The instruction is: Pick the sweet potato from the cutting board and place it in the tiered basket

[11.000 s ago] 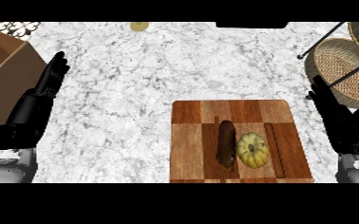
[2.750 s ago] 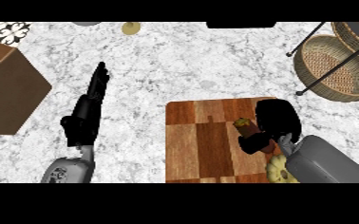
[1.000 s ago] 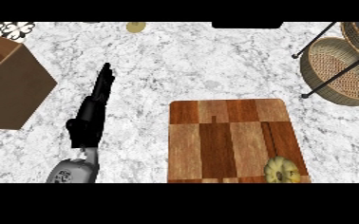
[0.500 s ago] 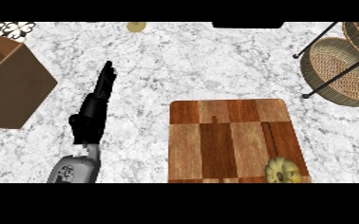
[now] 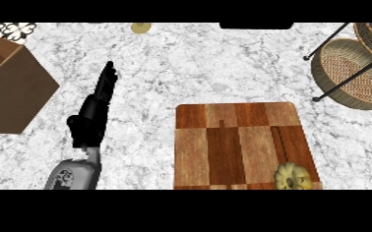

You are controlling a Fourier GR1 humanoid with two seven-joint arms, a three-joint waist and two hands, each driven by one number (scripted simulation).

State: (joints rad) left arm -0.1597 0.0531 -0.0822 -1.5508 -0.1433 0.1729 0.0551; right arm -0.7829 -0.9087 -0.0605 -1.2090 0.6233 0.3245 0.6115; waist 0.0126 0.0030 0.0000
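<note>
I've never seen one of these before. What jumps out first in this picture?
A wooden cutting board lies on the marble counter, with a small yellow squash at its lower right corner. At the left, the robot's black left hand stretches out flat over the counter. A wicker tiered basket stands at the right edge, and a brown box at the left.

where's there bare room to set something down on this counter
Bare marble lies between the left robot hand and the cutting board, and across the counter's middle up toward the small round object. Most of the cutting board is bare too, except its lower right corner, where the squash sits. The counter's sides are taken up by the tiered basket and the brown box.
</note>
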